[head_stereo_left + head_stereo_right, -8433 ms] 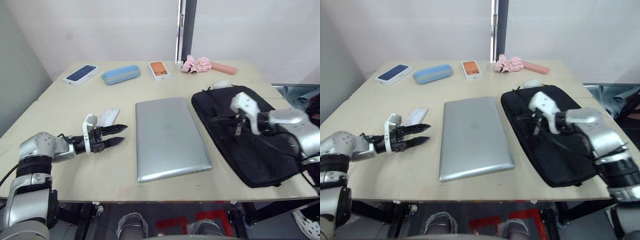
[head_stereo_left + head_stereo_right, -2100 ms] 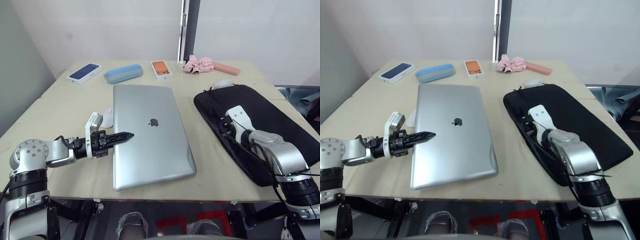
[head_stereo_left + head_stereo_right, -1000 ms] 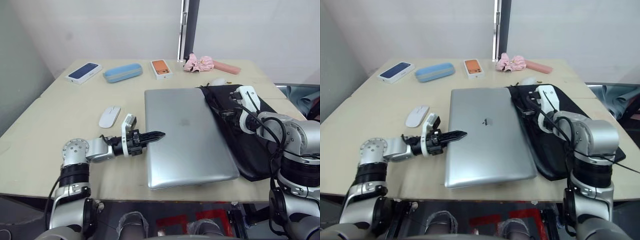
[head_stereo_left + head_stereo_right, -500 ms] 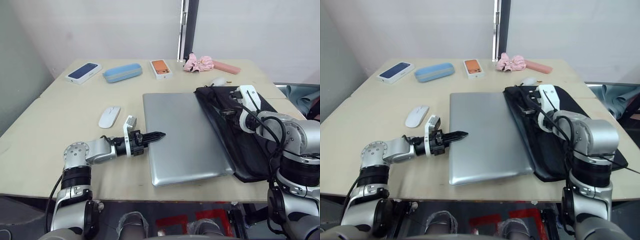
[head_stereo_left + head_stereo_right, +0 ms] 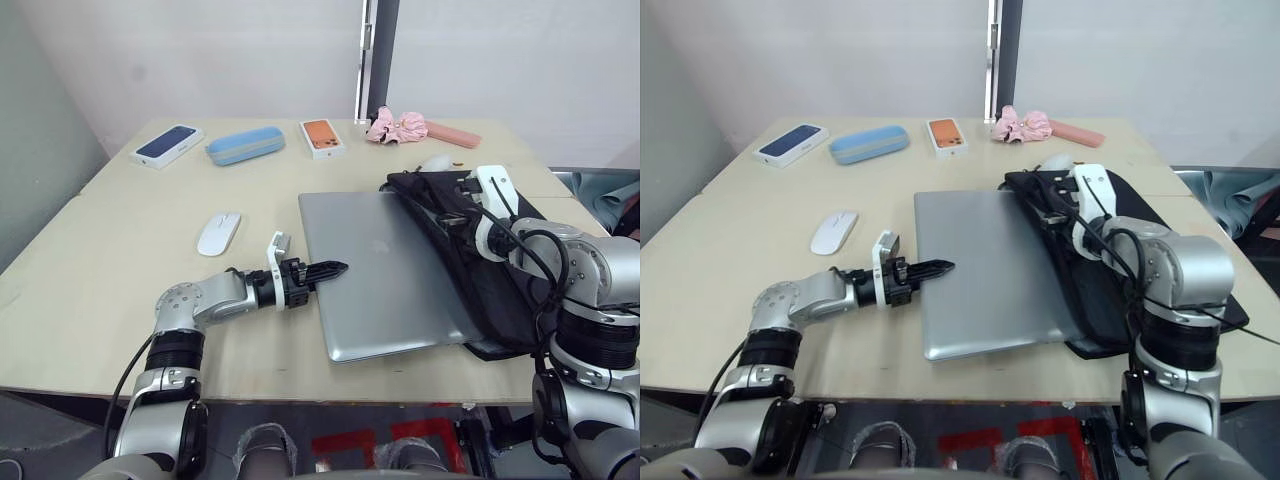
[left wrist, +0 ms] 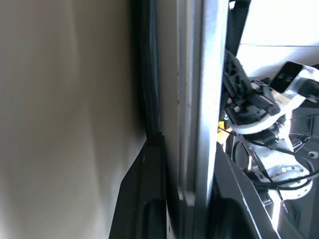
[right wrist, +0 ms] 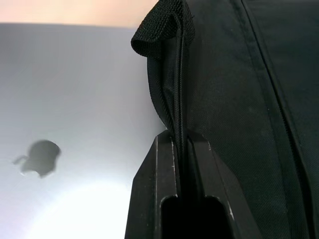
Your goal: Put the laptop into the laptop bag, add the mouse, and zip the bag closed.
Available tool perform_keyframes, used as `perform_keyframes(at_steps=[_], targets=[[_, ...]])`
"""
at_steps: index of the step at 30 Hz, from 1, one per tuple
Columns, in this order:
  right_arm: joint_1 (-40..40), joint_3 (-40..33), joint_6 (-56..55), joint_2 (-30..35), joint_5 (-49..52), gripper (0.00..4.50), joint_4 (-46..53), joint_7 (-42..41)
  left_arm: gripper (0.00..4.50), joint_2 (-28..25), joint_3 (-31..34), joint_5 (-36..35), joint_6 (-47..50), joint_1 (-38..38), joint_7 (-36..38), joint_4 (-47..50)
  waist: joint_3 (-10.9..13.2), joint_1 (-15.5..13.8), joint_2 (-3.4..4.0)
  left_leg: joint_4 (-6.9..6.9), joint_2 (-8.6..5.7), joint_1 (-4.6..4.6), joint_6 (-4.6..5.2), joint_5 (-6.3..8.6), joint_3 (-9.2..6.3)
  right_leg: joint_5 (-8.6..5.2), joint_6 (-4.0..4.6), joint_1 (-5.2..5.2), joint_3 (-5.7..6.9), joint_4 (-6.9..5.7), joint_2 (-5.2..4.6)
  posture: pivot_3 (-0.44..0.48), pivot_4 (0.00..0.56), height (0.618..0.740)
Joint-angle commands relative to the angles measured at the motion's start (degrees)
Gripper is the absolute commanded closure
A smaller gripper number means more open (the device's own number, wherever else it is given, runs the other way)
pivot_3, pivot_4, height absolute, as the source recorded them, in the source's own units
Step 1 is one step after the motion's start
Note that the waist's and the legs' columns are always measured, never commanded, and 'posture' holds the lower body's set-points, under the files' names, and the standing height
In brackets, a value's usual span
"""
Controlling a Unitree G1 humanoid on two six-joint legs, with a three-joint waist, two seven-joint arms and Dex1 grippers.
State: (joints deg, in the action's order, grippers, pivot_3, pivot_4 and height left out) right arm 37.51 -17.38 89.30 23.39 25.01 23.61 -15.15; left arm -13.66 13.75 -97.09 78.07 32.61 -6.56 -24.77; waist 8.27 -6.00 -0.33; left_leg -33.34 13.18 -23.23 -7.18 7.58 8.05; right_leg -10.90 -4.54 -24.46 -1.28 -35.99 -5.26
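On the left of the pale wooden surface (image 5: pixel 90 260) lies the small glossy white oval mouse (image 5: pixel 219 233), untouched and well apart from the bag. Just right of it, the left gripper (image 5: pixel 331 270) has its black fingers (image 6: pixel 149 199) clamped on the left long edge of the thin silver-grey laptop (image 5: pixel 385 270), one finger above the lid and one beneath, as the left wrist view shows. The laptop has its left edge held up off the table, with its long axis running away from the robot, and its right long edge is already tucked under the raised lip of the black fabric laptop bag (image 5: pixel 510 300). So the bag's mouth lies straight to the right of the left fingers, across the laptop's short width, and the push should go that way.

The right gripper (image 5: pixel 1052 212) has its fingers closed on the bag's upper flap at the opening (image 7: pixel 167 79), holding it lifted over the laptop.

Compared with half a second ago, the laptop has slid further right, with more of it hidden under the flap, and the left arm has followed. The mouse has not moved.
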Motion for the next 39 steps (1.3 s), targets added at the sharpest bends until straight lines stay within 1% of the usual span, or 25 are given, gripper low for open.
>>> perform_keyframes(at_steps=[1,4,8,15,18,22,27,31,36,39], targets=[[2.31,-0.21,0.66,-3.32,0.88,4.48,4.84,0.98,4.20,2.45,1.11,-0.36,-2.37,5.29,3.75,0.47,0.00,0.03,0.00,-0.03,0.00,0.00,0.00,0.00,0.00,0.00,0.00,0.00,-0.01,0.00,0.00,0.000,0.150,0.740],[2.36,-0.33,2.62,-7.54,0.12,4.48,6.16,2.81,4.20,4.23,1.11,1.36,-3.06,6.60,4.32,-0.38,0.00,0.14,0.00,-0.02,0.00,0.00,0.00,0.00,0.01,0.04,-0.06,0.00,-0.02,-0.01,0.00,0.000,0.150,0.740],[2.73,-2.65,3.20,-14.47,-0.22,4.48,6.53,6.07,4.20,5.80,1.10,4.65,-3.71,7.60,5.10,-1.17,0.00,0.22,0.00,0.05,0.00,0.00,0.00,0.00,0.00,0.04,-0.06,-0.01,0.02,0.01,0.00,0.000,0.150,0.740],[4.05,-3.78,3.20,-18.69,1.53,4.48,6.64,8.72,4.20,7.14,0.86,9.05,-2.55,7.90,7.36,-0.91,0.01,0.05,0.02,0.05,-0.01,-0.01,0.00,0.00,-0.01,0.05,-0.08,-0.02,0.02,0.01,-0.01,0.000,0.150,0.740],[5.65,-7.21,3.20,-21.36,3.28,4.48,5.52,10.53,4.20,8.40,1.69,11.71,-5.94,8.12,9.05,0.24,0.01,0.06,0.03,0.05,-0.01,0.00,-0.01,0.00,-0.01,0.05,-0.08,-0.02,0.03,0.01,-0.01,0.000,0.150,0.740],[6.33,-9.03,3.20,-24.59,8.21,4.48,5.46,13.05,4.20,10.03,1.46,13.57,-6.20,7.74,11.13,1.09,0.02,0.17,0.03,0.06,-0.01,-0.01,-0.01,0.00,-0.01,0.05,-0.08,-0.02,0.02,0.02,-0.01,0.000,0.150,0.740],[6.10,-10.90,3.20,-28.38,15.78,4.48,4.40,19.08,4.20,11.78,1.58,15.35,-6.33,7.85,12.43,0.89,0.03,0.25,0.06,0.09,-0.01,-0.01,-0.01,0.00,-0.01,0.05,-0.08,-0.03,0.03,0.03,-0.01,0.000,0.150,0.740],[5.69,-11.39,3.20,-28.42,22.86,4.48,3.29,24.54,4.20,12.28,1.43,17.45,-6.19,8.33,14.10,0.27,0.04,0.21,0.07,0.09,-0.01,-0.01,-0.01,0.00,-0.01,0.05,-0.09,-0.02,0.03,0.03,-0.01,0.000,0.150,0.740],[6.06,-14.43,3.20,-30.22,31.65,4.48,0.33,32.99,4.20,12.86,-0.39,23.89,-9.39,10.12,19.01,-1.41,0.04,0.13,0.07,0.09,-0.02,-0.01,-0.01,0.00,-0.01,0.06,-0.12,-0.02,0.03,0.03,-0.01,0.000,0.150,0.740],[7.04,-16.00,3.20,-30.84,37.15,4.48,-1.20,38.33,4.20,14.07,-0.75,28.01,-12.11,11.34,21.78,-2.57,0.05,0.03,0.09,0.09,-0.04,-0.02,-0.01,0.00,-0.01,0.07,-0.14,-0.03,0.03,0.04,-0.04,0.000,0.150,0.740]])
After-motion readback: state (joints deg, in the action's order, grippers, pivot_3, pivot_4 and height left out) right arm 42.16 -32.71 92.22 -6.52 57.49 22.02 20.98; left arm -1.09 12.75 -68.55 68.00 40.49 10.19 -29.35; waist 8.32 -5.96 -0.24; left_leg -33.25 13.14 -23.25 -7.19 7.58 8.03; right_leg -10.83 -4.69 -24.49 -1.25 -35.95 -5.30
